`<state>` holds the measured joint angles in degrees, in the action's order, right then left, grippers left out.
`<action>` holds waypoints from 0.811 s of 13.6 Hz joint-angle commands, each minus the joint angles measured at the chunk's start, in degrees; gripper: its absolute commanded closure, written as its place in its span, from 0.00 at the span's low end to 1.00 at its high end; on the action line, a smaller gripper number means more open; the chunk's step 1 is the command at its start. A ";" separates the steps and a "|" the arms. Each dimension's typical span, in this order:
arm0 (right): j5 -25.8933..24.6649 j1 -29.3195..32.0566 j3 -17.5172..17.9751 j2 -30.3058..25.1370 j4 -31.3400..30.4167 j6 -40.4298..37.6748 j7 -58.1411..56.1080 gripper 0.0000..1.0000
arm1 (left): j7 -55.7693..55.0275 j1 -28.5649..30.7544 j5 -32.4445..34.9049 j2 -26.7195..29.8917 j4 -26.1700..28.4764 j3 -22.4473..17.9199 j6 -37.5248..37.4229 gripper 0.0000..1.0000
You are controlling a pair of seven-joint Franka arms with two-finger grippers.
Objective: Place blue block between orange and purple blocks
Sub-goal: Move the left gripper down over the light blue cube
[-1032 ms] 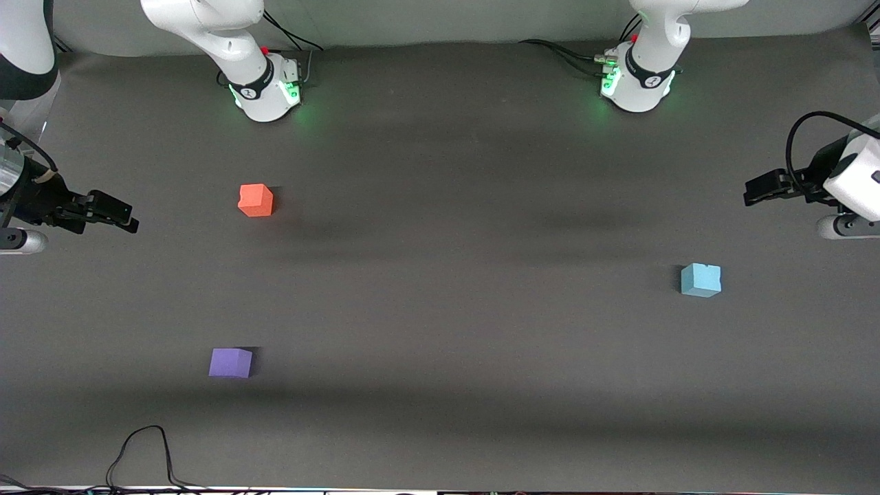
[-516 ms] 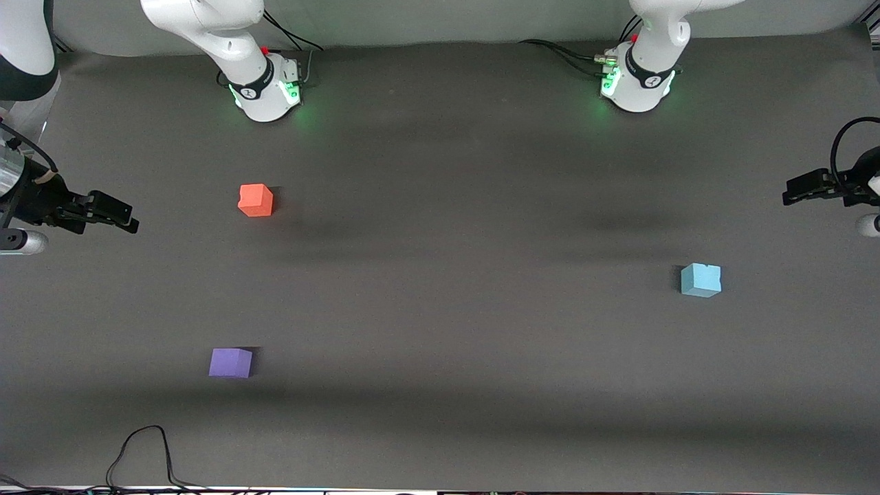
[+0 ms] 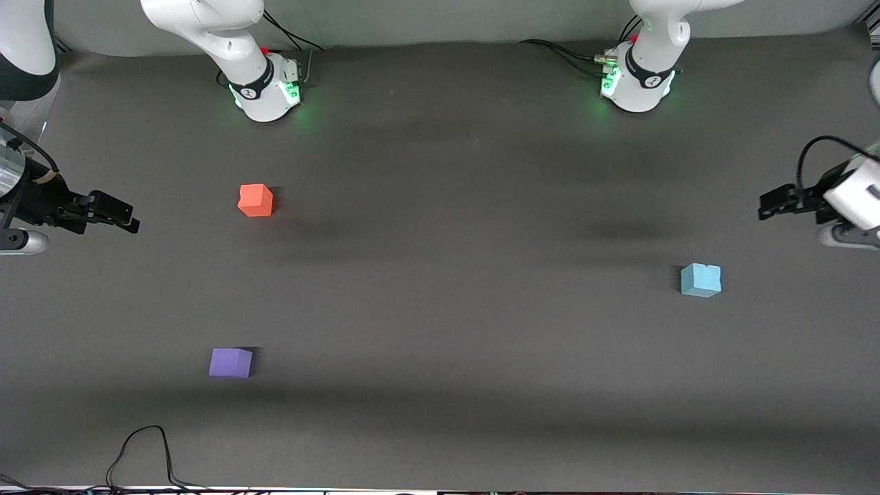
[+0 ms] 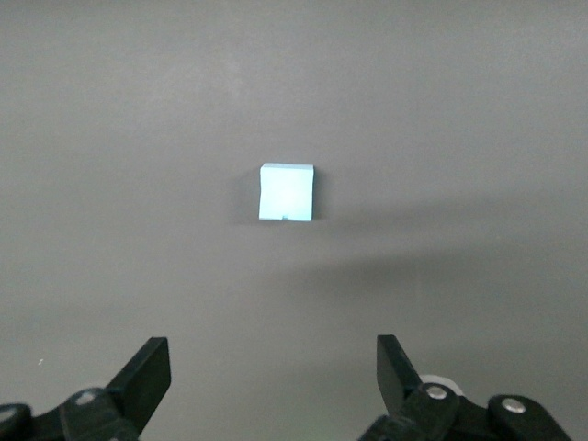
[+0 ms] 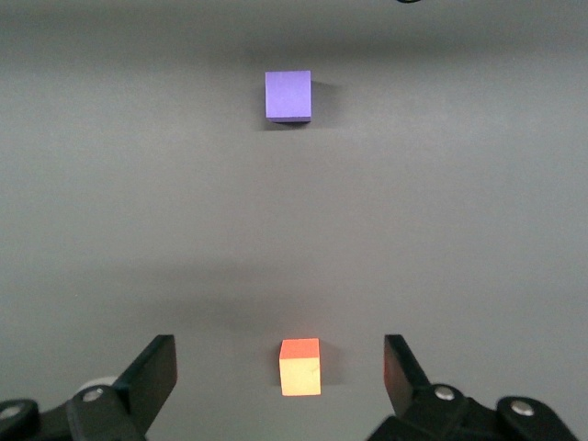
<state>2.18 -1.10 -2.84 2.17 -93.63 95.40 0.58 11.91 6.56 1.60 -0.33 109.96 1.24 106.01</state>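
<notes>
While the right arm waits with its hand (image 3: 117, 214) hanging wide and empty over the right arm's end of the tabletop (image 3: 440, 330), the left arm is the one that moves. Its hand (image 3: 773, 204) drew out toward the table's edge half a second ago and has now swung back in, and its own camera frames the blue block (image 4: 286, 192) squarely between the wide-spread fingers (image 4: 147, 372). I read that as lining up for the pick.

The blue block (image 3: 700, 280) sits untouched toward the left arm's end, well apart from the orange block (image 3: 256, 200) and the purple block (image 3: 230, 362), which lies nearer the front camera. The gap between those two is unfilled.

Most of the left arm is cut off at the picture's edge, so its height above the tabletop is hard to judge.
</notes>
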 commanded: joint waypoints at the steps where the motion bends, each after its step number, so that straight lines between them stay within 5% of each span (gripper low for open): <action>1: 0.19 0.49 0.47 0.38 0.90 -0.39 -0.23 0.00 | 2.85 -0.94 0.86 -2.20 5.60 -0.36 8.74 0.00; 7: 0.19 0.31 0.55 0.38 0.90 -0.13 -0.23 0.00 | 4.09 -0.23 1.03 -11.87 14.31 -0.53 31.24 0.00; 11: 0.19 0.31 0.55 0.38 0.82 -0.13 -0.23 0.00 | 5.05 -0.15 1.30 -17.94 14.58 -0.53 37.77 0.00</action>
<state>2.18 -1.10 -2.64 2.21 -93.61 95.42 0.58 15.29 6.36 2.23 -17.10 124.20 0.91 141.58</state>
